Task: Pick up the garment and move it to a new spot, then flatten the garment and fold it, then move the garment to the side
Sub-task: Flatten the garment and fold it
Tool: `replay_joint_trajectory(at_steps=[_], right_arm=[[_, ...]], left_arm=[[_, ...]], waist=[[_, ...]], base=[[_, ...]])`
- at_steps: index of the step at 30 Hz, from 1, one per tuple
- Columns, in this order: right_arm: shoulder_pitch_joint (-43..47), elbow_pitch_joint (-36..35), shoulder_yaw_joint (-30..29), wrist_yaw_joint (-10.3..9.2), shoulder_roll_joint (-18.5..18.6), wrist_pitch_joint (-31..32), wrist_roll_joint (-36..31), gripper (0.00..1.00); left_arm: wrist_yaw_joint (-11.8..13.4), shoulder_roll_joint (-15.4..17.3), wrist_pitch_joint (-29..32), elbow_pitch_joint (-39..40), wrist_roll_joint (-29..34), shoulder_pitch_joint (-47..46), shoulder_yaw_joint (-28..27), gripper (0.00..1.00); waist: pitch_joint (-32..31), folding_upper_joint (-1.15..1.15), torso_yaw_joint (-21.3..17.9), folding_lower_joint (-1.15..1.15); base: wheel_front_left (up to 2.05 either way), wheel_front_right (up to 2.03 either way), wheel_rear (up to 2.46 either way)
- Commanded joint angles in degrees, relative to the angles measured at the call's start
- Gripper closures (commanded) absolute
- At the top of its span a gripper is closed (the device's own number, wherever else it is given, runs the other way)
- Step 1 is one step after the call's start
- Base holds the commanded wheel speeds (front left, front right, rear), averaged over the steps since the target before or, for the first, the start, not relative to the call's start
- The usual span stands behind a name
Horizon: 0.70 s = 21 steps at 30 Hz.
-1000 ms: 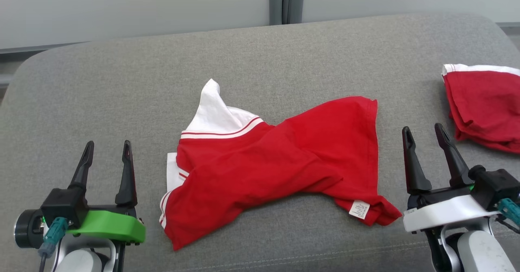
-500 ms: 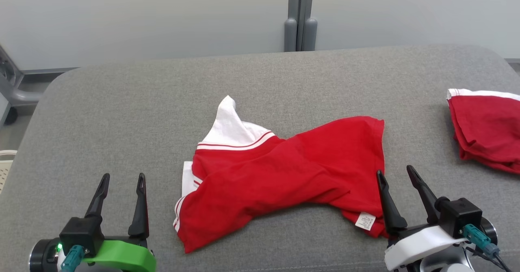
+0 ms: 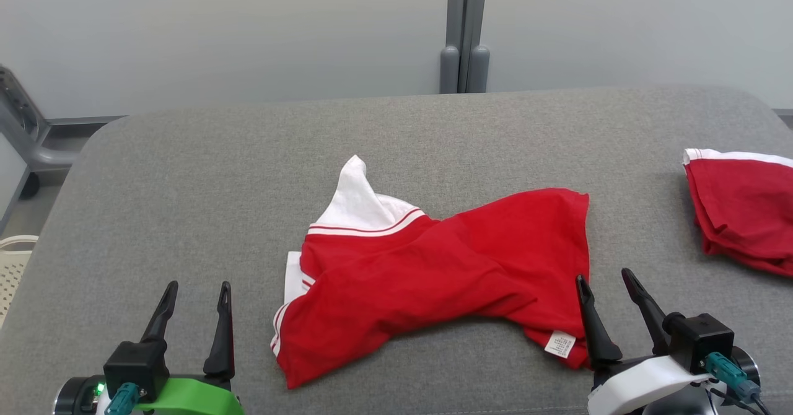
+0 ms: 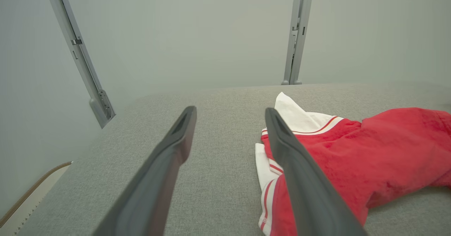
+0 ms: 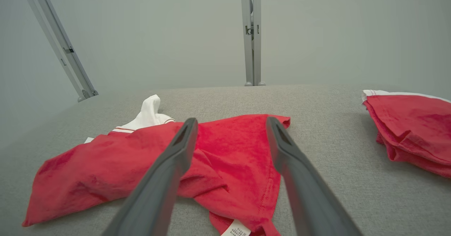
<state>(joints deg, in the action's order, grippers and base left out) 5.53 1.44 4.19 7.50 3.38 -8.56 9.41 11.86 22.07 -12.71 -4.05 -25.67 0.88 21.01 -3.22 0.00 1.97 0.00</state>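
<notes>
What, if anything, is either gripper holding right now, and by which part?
Nothing is held. The left gripper and right gripper stand with jaws open; the red garment lies loose on the grey cushion.

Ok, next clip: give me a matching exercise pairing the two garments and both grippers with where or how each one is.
Things:
1. crumpled garment
2. second red garment
3. left gripper
4. right gripper

Places or states:
a. at the right edge of the cushion
b. open, by the white-trimmed end
c. middle of the cushion, rumpled
d. open, by the care label

Pairs: 1-c, 2-a, 3-b, 4-d
</notes>
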Motion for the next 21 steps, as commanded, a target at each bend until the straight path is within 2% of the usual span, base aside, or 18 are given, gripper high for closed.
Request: replay_joint_trajectory(at_steps=[1, 8, 16, 18, 21], right_arm=[[0.5, -0.3, -0.2, -0.03, 0.0, 0.3, -0.2, 0.0], [0.2, -0.4, 0.0, -0.03, -0.1, 0.3, -0.1, 0.0], [0.0, -0.5, 0.7, -0.03, 0.1, 0.8, -1.2, 0.0], [-0.1, -0.6, 0.7, -0.03, 0.1, 0.8, -1.3, 0.0], [-0.5, -0.7, 1.0, -0.03, 0.0, 1.0, -1.2, 0.0]], left_arm=[[0.1, 0.2, 0.1, -0.1, -0.3, 0.1, 0.2, 0.0], [-0.5, 0.7, 1.3, -0.2, 0.2, -1.1, 1.2, 0.0], [-6.6, -0.3, 14.9, -1.4, -3.0, -1.8, 9.1, 0.0], [-7.2, -0.3, 16.0, -1.5, -2.7, -2.2, 10.1, 0.0], [-9.6, -0.7, 18.8, -2.8, -2.0, -3.2, 13.4, 0.0]], waist=[[0.1, 0.0, 0.2, 0.0], [0.5, 0.0, 1.0, 0.0], [1.6, 0.0, 1.6, 0.0], [1.8, 0.0, 1.5, 0.0], [2.5, 0.0, 1.2, 0.0]], base=[[0.0, 0.0, 0.0], [0.0, 0.0, 0.0], [0.0, 0.0, 0.0], [0.0, 0.0, 0.0], [0.0, 0.0, 0.0]])
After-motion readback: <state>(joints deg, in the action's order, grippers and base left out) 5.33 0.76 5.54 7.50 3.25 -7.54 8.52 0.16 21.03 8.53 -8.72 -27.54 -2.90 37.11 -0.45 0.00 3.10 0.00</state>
